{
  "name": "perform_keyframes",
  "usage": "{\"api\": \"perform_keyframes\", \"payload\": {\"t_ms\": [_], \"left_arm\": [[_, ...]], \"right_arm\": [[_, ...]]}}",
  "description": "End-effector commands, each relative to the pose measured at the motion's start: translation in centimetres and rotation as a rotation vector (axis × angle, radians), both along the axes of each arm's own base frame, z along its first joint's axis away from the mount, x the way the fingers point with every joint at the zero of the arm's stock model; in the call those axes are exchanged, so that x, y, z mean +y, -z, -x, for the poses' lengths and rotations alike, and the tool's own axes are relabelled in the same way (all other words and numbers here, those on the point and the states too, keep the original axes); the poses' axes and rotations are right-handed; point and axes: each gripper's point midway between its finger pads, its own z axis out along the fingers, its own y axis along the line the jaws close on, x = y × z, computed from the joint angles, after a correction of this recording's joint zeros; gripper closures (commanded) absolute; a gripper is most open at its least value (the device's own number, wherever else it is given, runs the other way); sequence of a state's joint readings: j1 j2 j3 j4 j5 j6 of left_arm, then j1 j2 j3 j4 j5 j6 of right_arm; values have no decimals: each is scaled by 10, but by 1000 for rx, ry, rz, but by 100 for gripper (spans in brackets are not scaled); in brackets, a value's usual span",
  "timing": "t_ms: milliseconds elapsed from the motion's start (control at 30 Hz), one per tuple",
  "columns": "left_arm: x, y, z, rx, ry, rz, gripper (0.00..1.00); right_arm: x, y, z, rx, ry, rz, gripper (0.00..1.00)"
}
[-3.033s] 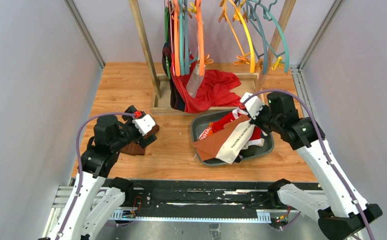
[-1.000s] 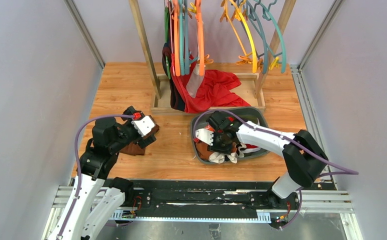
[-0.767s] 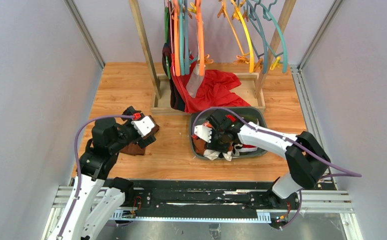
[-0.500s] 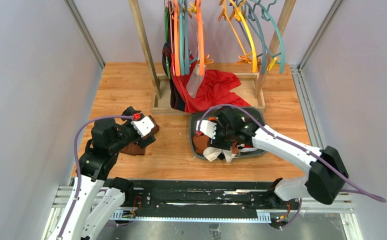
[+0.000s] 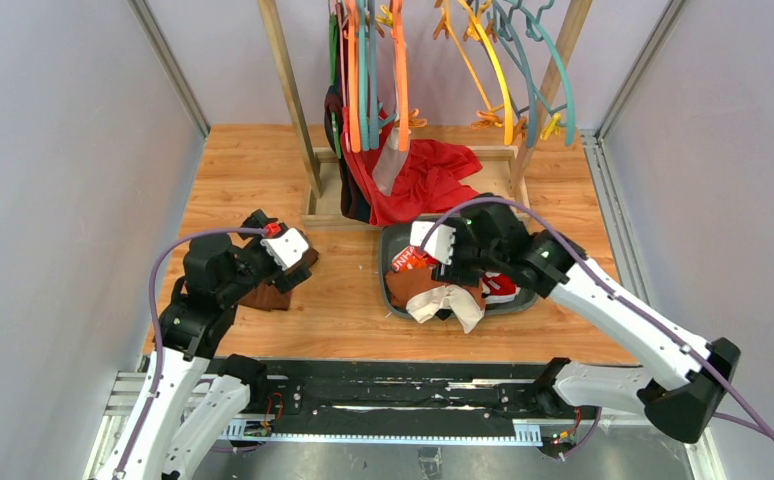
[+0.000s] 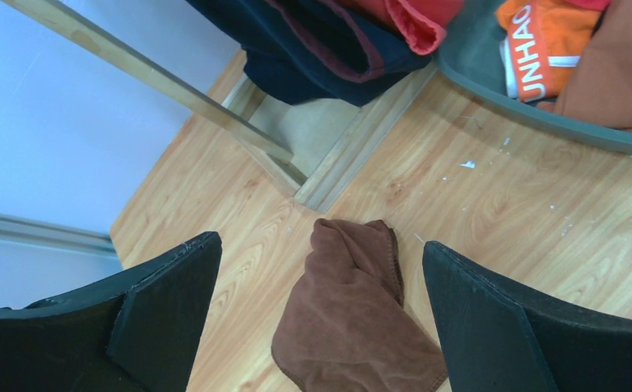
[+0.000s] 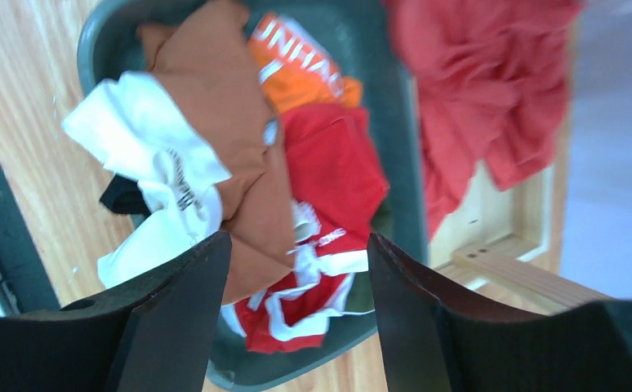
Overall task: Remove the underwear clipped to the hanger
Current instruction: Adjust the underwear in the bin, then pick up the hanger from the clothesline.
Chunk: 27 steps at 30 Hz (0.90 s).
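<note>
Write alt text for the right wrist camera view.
The open right hand hovers over a grey tub holding brown briefs with a white waistband, orange briefs and red briefs with white trim. A red cloth lies beyond, by a wooden frame.

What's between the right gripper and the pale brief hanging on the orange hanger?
Nothing visible. The right gripper hangs open over the bin, and the pale brief hangs beyond the bin's far rim. The red cloth lies behind and beneath it; other hangers crowd its left side.
</note>
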<state>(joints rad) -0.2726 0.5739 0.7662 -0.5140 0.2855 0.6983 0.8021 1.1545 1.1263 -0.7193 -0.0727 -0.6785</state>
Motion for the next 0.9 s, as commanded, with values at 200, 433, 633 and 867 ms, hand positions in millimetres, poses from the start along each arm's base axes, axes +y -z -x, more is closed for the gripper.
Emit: {"api": "perform_keyframes", "payload": {"t_ms": [200, 433, 633, 867], "left_arm": [[17, -8, -23, -50, -159, 44, 2], [20, -2, -28, -52, -186, 53, 2], [19, -4, -26, -77, -175, 61, 2], [14, -6, -20, -88, -138, 68, 2]], "right_arm": [[31, -155, -28, -208, 121, -416, 38], [48, -239, -54, -300, 218, -639, 38], [64, -284, -71, -296, 265, -739, 39], [83, -308, -96, -312, 307, -786, 43]]}}
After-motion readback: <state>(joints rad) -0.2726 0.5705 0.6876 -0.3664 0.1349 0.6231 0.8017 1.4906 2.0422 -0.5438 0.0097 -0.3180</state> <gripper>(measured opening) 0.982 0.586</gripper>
